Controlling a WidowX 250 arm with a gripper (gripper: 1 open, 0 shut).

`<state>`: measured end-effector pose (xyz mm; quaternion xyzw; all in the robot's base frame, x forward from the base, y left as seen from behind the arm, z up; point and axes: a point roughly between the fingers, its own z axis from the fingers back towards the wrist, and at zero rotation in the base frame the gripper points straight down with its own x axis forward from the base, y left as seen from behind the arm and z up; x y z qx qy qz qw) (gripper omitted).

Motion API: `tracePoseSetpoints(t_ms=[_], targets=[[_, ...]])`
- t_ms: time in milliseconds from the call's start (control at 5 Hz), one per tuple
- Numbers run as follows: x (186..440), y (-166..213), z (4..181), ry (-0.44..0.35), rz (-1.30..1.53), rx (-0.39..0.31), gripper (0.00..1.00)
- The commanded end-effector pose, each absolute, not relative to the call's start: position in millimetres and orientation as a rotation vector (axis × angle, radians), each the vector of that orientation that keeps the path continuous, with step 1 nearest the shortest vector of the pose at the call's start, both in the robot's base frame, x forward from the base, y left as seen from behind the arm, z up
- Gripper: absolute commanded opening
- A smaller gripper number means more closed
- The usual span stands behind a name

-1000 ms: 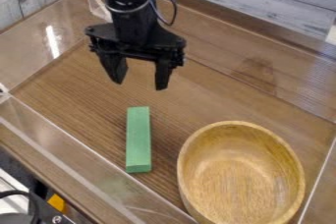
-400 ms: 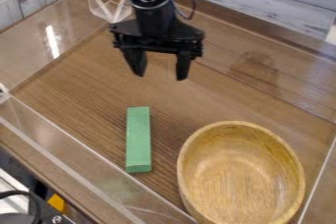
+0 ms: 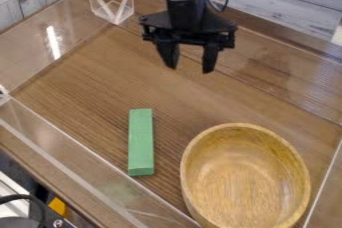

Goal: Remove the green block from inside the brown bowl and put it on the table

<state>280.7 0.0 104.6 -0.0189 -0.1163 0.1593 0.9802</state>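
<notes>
The green block [image 3: 140,142] is seen lying flat on the worktop [image 3: 94,82], just left of the brown bowl [image 3: 246,177] and apart from its rim; the bowl is seen to be empty. Compared with a second ago, the end effector [image 3: 189,60] has been carried away from the block, up and to the right in the camera view, and now hangs over bare worktop well apart from both objects. Its two fingers are still seen spread apart, with nothing between them, so it is read as released and empty-handed. Since the block has not shifted while the arm withdrew, the task is judged to be complete, with only the retreat remaining
</notes>
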Motion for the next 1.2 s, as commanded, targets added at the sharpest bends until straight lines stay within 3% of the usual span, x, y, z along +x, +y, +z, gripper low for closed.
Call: tracePoseSetpoints(t_ms=[0, 200, 1000], targets=[[285, 14, 133.2, -0.294, 0.257, -0.054, 1.0], [279, 30, 148.6, -0.3, 0.207, -0.055, 1.0], [263, 10, 129.5, -0.36, 0.33, -0.017, 1.0]])
